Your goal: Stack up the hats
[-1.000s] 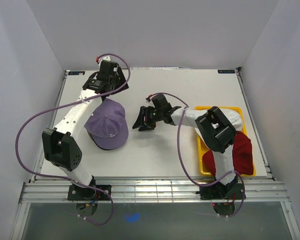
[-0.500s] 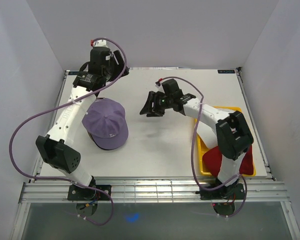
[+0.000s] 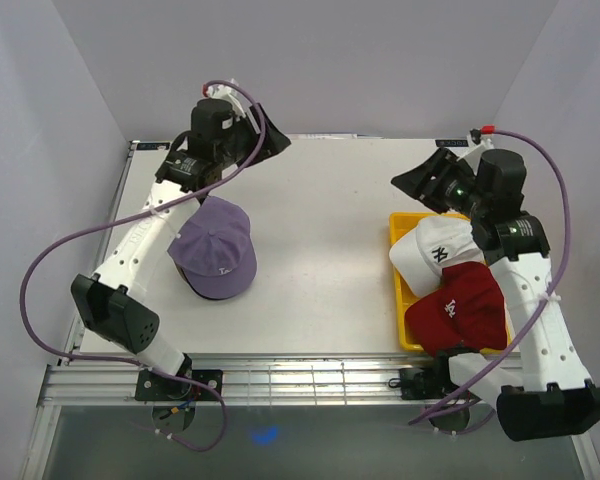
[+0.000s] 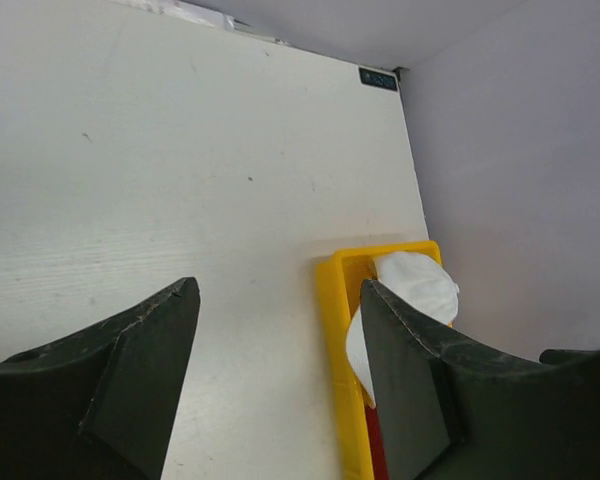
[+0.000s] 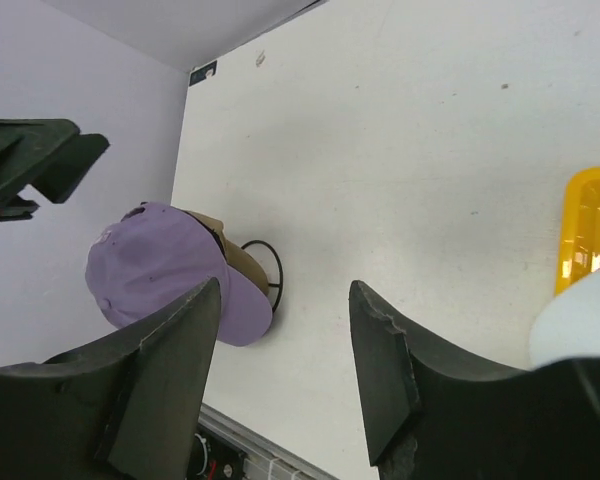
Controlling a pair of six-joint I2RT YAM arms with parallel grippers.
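A lavender cap sits on top of a stack at the table's left. In the right wrist view the lavender cap covers a tan cap on a black wire stand. A white cap with a dark logo and a dark red cap lie in the yellow tray. No black cap shows. My left gripper is open and empty, raised at the back left. My right gripper is open and empty, above the tray's far left corner. The left wrist view shows the white cap.
The yellow tray stands at the right edge of the table, close to the right wall. My left arm reaches over the back of the cap stack. The metal rail runs along the near edge.
My right arm has swung from the table's middle to the right, uncovering the white cap in the tray. My left gripper has turned to the right at the back.
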